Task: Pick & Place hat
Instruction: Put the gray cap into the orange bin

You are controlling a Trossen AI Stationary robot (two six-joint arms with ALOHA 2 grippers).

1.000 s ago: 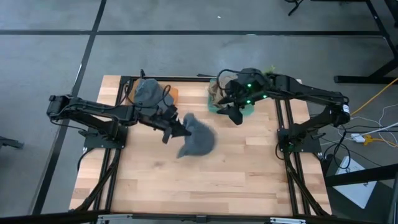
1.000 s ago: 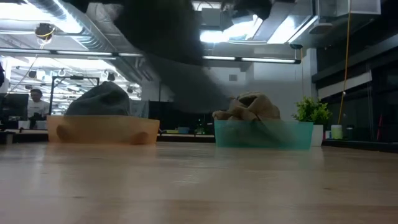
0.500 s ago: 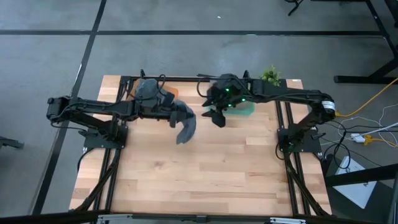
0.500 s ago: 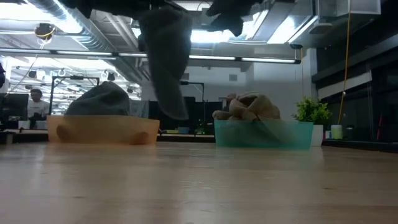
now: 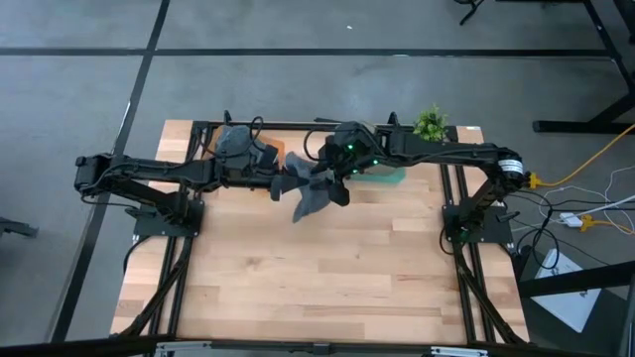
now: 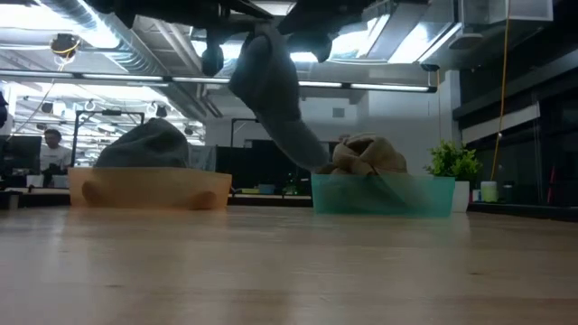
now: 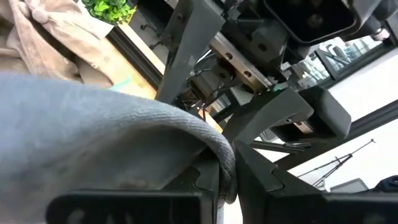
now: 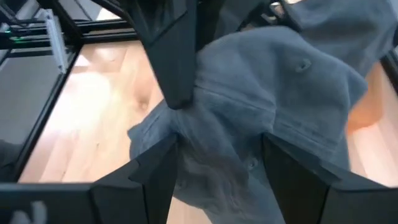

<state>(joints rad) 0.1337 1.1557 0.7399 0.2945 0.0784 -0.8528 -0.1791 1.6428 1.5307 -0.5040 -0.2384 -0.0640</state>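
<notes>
Grey hat (image 5: 316, 194) hangs in the air above the table (image 5: 327, 288), near its far edge, between the two arms and clear of the wood. It droops from its upper end, long axis slanting down toward the teal bin (image 6: 384, 194) in the low view. The left gripper (image 5: 279, 185) is clamped on the hat's upper edge and carries it. The right gripper (image 5: 332, 178) stands with its fingers (image 8: 292, 171) apart, one on each side of the cloth, not yet closed on it. Judgement: a handover; the hat lies straight ahead of the right gripper, within its span, so it need only close. An orange tray (image 6: 149, 188) with another grey hat (image 6: 144, 144) sits behind the left arm
</notes>
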